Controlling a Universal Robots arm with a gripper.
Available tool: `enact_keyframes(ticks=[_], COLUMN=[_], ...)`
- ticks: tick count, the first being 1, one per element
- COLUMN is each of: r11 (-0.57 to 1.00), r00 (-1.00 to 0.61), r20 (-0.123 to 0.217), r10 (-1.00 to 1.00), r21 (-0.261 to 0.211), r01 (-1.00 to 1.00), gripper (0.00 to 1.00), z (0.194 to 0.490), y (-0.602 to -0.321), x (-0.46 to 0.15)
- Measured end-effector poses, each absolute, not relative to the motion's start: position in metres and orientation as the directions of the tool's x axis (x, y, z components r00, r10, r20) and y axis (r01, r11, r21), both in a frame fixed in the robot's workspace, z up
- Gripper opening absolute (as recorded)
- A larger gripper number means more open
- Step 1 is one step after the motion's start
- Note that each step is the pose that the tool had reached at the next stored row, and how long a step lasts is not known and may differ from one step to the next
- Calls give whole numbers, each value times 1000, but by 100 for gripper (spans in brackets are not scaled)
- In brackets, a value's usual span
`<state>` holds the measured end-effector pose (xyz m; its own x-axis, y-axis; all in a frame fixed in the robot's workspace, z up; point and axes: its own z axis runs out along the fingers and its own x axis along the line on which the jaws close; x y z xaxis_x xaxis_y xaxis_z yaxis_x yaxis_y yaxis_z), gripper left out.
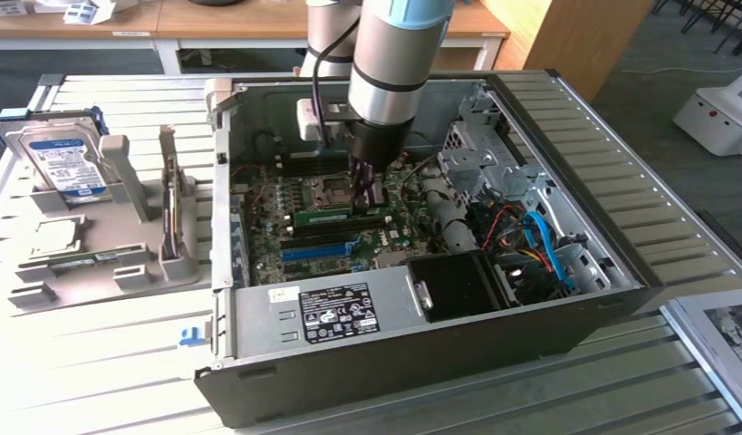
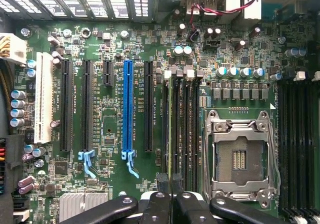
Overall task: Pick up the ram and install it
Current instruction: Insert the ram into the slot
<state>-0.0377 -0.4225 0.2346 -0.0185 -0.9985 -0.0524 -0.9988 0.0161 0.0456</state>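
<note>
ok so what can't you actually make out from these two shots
- Whether the ram is fully seated: it is edge-on in the wrist view and partly behind the arm in the exterior view.
- The body of the gripper: cut off by the frame edge in the wrist view.
- Print on the hard drive label: too small in the exterior view.

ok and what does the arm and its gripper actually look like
The arm is a silver-grey tube with a light blue joint cap and a black wrist section. A small white box sits on its side, and a black cable runs along it. The gripper has black finger links with silver rivets.
</note>
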Motion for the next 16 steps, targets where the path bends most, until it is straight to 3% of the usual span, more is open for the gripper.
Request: enact_keyframes(ticks=[16], r11=[16], r00=[-18], r20=[-52], r10=[-998], r21=[45], r01=[-999], gripper=[12], z=[231], y=[-422], x=[-38])
